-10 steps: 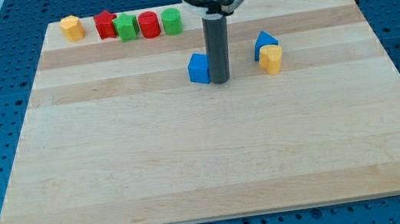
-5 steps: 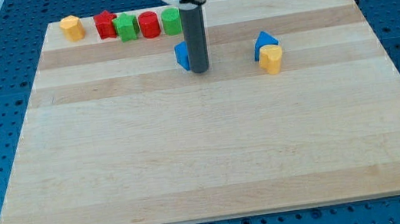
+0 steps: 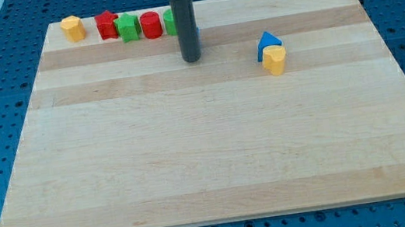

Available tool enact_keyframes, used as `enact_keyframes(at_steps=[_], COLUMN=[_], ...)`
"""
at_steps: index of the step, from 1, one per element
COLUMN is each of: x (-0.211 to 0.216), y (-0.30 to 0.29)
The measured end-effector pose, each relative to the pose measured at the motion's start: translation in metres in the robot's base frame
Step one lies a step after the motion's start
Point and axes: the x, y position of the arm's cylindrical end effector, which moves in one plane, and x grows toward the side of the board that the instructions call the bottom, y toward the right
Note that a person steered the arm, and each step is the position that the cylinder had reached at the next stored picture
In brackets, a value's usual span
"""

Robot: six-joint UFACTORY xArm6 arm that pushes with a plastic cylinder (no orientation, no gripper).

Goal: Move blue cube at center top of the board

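Note:
My rod stands near the view's top centre, and my tip (image 3: 192,59) rests on the wooden board (image 3: 192,154). The blue cube is almost wholly hidden behind the rod; only a thin blue sliver (image 3: 198,35) shows at the rod's right edge, just above the tip. The cube sits just below the right end of the row of blocks along the top edge.
A row runs along the top left: a yellow block (image 3: 73,28), a red star (image 3: 107,25), a green block (image 3: 127,28), a red cylinder (image 3: 150,25) and a green block (image 3: 169,21) partly behind the rod. A blue wedge-like block (image 3: 268,41) touches a yellow block (image 3: 275,60) at the right.
My tip has moved up and to the left, pushing the blue cube the same way towards the top row. The cube has passed behind the rod. The other blocks have not moved.

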Motion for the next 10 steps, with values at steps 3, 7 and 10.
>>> enact_keyframes(at_steps=[3, 7, 10], x=[-0.025, -0.031, -0.078], y=[-0.033, 0.042, 0.051])
